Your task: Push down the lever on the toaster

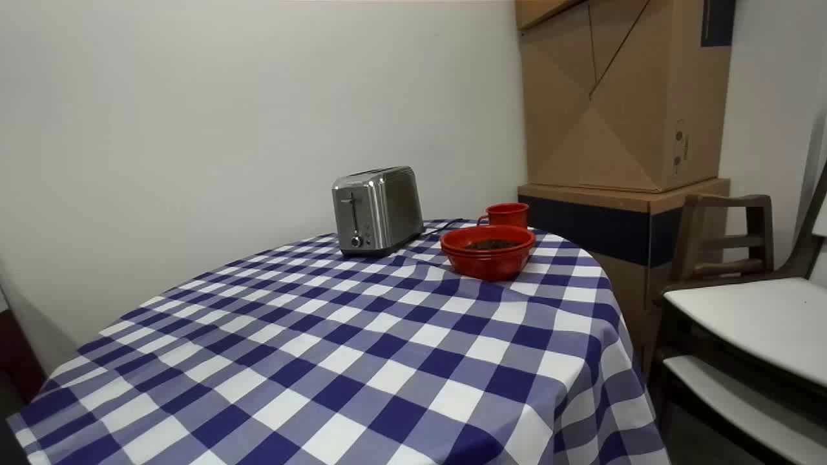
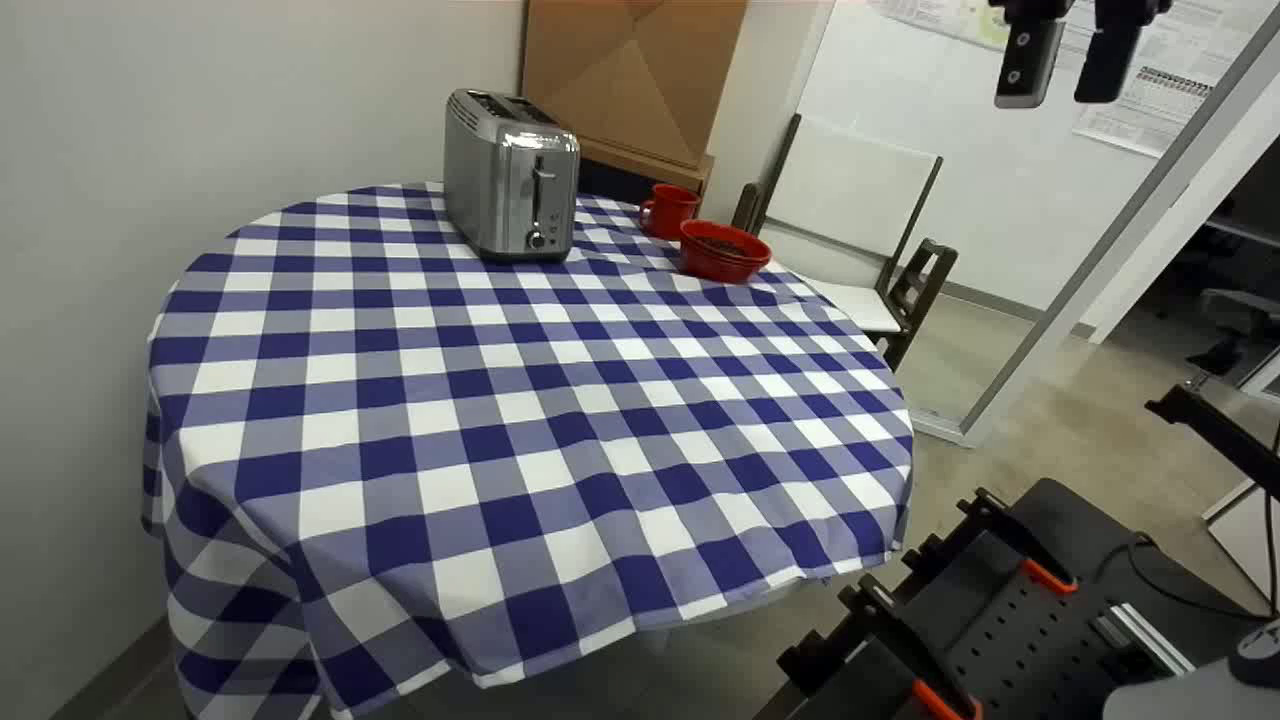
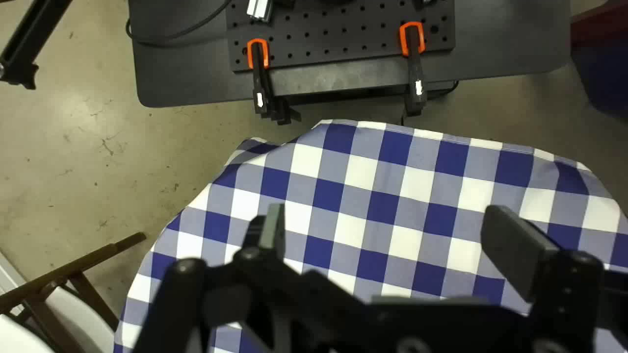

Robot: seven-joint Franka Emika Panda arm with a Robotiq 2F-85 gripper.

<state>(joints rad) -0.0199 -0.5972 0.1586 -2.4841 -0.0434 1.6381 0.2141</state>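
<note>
The silver brushed-metal toaster stands upright at the far side of the round table in both exterior views (image 1: 402, 206) (image 2: 474, 180). Its narrow end shows a vertical slot with a lever (image 1: 348, 200), which also shows in an exterior view (image 2: 543, 175). The lever sits near the top of its slot, above a round knob (image 2: 536, 240). My gripper (image 2: 1068, 88) hangs high at the upper right of an exterior view, well apart from the toaster. In the wrist view my gripper (image 3: 385, 218) is open with nothing between its fingers, above the tablecloth. The toaster is outside the wrist view.
Stacked red bowls (image 1: 488, 253) with dark contents and a red mug (image 2: 670, 210) stand beside the toaster. A blue-and-white checked cloth (image 2: 450, 400) covers the table. A wall, cardboard boxes (image 1: 601, 116) and chairs (image 2: 850, 190) surround it. Clamps hold the black robot base plate (image 3: 338, 34).
</note>
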